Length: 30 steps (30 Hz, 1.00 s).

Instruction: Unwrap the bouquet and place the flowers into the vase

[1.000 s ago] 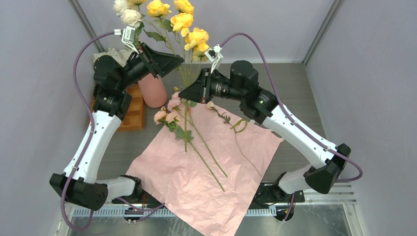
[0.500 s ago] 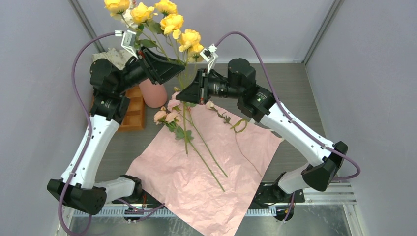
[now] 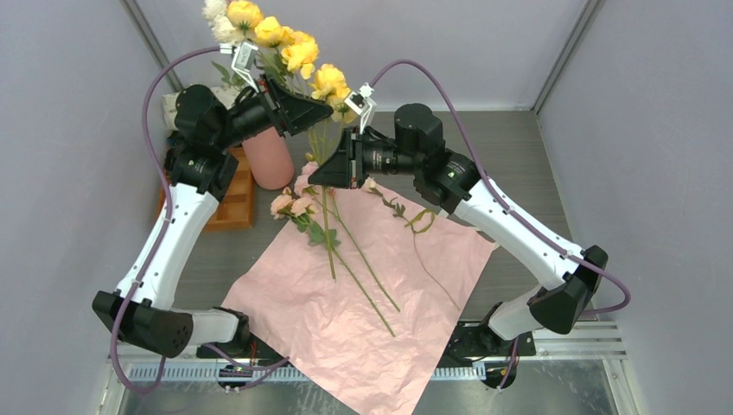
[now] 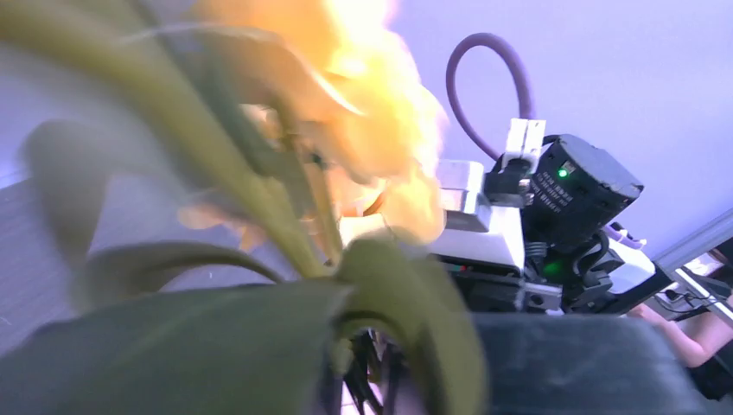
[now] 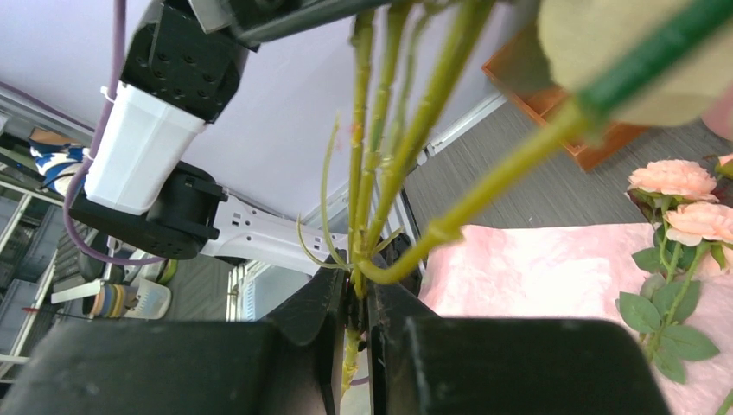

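Note:
The bouquet is undone, and its pink paper (image 3: 346,320) lies spread flat on the table. A bunch of yellow and cream flowers (image 3: 298,54) stands raised in the air, tilted left above the salmon-pink vase (image 3: 270,162). My right gripper (image 3: 313,179) is shut on the lower stems (image 5: 372,173), which are pinched between its jaws (image 5: 356,303). My left gripper (image 3: 324,108) sits at the stems higher up, just under the blooms. Blurred leaves (image 4: 216,346) hide its jaws in the left wrist view. Pink roses (image 3: 294,204) and loose stems (image 3: 372,277) lie on the paper.
An orange compartment tray (image 3: 235,201) sits left of the vase, under the left arm. A green sprig (image 3: 423,218) lies on the paper's right edge. Grey walls close in the back and both sides. The pink roses (image 5: 683,199) lie far below the right gripper.
The raised bunch has swung left towards the vase. The right gripper has shifted slightly left and down with the stems. The left gripper has edged right, up against the stems.

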### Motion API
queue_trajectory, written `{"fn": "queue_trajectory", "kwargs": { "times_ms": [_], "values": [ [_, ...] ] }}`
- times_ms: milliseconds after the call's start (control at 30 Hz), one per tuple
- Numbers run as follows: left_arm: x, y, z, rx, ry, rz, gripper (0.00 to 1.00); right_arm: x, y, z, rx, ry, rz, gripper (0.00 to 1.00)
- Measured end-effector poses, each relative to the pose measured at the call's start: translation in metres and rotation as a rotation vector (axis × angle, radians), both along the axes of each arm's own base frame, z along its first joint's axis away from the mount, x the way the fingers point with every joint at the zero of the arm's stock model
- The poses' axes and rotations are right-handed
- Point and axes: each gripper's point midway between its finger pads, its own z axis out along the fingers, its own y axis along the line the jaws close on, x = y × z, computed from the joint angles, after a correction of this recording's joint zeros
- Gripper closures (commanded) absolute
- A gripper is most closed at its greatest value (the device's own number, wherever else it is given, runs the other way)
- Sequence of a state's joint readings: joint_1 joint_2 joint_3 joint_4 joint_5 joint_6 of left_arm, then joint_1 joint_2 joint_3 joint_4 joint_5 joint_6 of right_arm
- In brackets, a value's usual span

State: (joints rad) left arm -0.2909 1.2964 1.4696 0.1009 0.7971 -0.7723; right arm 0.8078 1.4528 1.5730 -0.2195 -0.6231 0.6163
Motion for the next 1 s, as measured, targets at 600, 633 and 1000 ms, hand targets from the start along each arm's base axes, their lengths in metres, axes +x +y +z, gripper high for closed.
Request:
{"fn": "queue_trajectory", "kwargs": {
  "times_ms": [600,633,1000],
  "values": [
    [0.013,0.042,0.018,0.129,-0.094,0.331,1.00,-0.004,-0.042,0.017,-0.059,-0.174,-0.182,0.01],
    [0.014,0.048,0.022,0.135,-0.111,0.371,1.00,-0.004,-0.049,0.023,-0.054,-0.190,-0.212,0.01],
    [0.065,0.138,0.087,0.234,-0.342,0.969,1.00,0.011,-0.131,0.038,-0.087,-0.274,-0.588,0.00]
  ]
}}
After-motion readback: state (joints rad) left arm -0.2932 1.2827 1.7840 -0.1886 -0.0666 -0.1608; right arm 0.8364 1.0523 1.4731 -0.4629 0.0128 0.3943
